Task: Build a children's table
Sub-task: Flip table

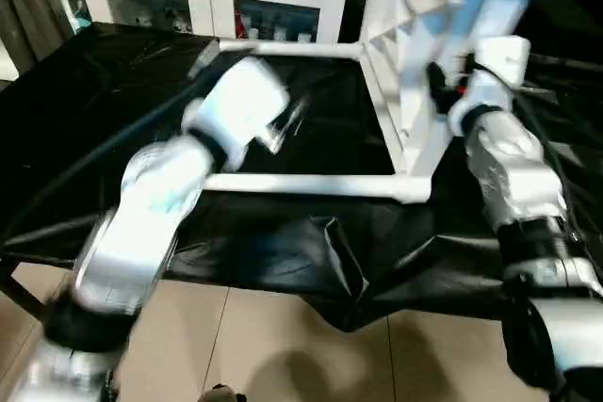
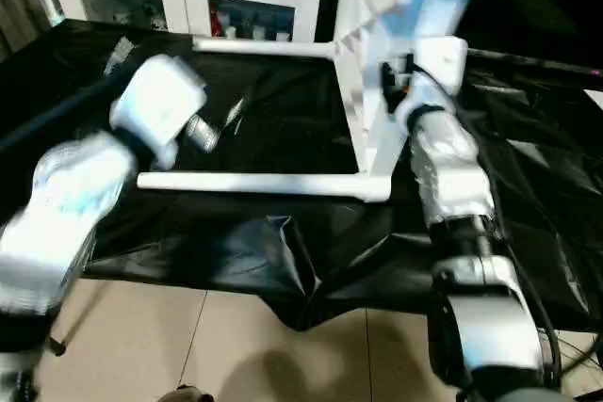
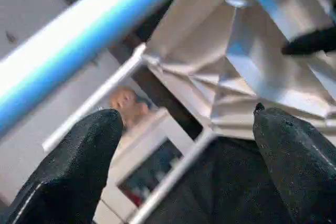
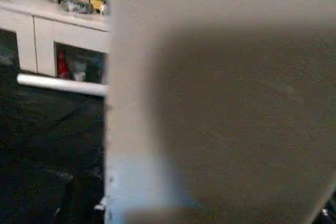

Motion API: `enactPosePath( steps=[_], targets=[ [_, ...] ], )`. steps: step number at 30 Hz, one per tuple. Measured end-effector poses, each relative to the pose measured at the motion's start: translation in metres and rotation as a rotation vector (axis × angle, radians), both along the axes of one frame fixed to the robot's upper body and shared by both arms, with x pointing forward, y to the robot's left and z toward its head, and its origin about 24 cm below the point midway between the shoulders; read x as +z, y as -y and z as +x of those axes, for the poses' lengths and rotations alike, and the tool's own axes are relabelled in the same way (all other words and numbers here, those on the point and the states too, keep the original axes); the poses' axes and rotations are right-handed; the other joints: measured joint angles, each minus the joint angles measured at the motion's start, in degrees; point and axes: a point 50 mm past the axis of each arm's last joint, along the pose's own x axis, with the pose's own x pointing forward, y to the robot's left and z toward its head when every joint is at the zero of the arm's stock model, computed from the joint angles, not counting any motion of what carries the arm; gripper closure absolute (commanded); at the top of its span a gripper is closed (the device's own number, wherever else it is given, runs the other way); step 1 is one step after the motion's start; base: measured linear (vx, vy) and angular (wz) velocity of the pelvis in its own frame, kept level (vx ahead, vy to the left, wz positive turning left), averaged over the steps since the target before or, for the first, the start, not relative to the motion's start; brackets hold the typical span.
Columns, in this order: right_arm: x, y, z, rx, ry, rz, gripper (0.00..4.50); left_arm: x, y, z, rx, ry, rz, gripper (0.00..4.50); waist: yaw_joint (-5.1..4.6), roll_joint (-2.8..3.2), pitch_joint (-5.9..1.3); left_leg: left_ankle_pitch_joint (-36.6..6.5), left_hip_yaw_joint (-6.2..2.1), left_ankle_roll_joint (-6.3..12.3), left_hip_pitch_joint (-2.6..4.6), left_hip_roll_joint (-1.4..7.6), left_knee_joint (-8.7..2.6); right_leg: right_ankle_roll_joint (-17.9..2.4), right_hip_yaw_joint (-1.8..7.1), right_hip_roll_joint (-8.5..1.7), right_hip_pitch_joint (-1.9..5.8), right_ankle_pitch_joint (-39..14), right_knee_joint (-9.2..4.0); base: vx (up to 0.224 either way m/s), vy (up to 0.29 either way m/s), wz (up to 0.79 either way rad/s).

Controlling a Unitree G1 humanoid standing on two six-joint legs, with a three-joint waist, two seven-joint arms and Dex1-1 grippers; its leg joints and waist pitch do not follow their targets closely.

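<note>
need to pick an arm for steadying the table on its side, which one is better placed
Right, probably. The right gripper is already at the tipped children's table, against its top near a leg. The left gripper hangs open in the air short of the legs.

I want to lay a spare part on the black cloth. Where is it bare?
Bare black cloth lies between the two table legs, under the left gripper, and left of them. It is crowded by the tabletop, where the right gripper works.
</note>
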Motion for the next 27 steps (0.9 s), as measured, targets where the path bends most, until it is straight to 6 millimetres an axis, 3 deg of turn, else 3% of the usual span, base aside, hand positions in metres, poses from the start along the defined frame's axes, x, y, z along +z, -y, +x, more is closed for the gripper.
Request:
enactPosePath(
  steps=[4, 12, 27],
  targets=[
    [-0.015, -0.003, 0.001, -0.001, -0.063, -0.026, 1.36, 0.009, 0.001, 0.009, 0.054, 0.076, 0.028, 0.00, -0.21, -0.03, 0.00, 0.0, 0.00, -0.02, -0.15, 0.00, 0.01, 0.0, 0.00, 0.00, -0.17, 0.1, 0.03, 0.000, 0.000, 0.00],
    [-0.024, -0.010, 0.002, 0.029, -0.093, -0.040, 1.36, 0.057, 0.007, 0.012, 0.114, 0.375, 0.033, 0.00, -0.80, -0.06, 0.02, 0.0, 0.00, 0.01, -0.22, 0.00, 0.05, 0.0, 0.02, 0.01, -0.22, 0.0, -0.03, 0.000, 0.000, 0.00],
    [-0.028, -0.016, -0.002, 0.095, -0.082, -0.033, 1.36, 0.051, -0.015, 0.051, 0.353, 0.408, 0.182, 0.00, -1.40, -0.10, 0.04, 0.0, -0.02, 0.02, -0.33, 0.01, 0.09, -0.1, 0.01, 0.02, -0.31, 0.0, -0.02, 0.000, 0.000, 0.00]
  ],
)
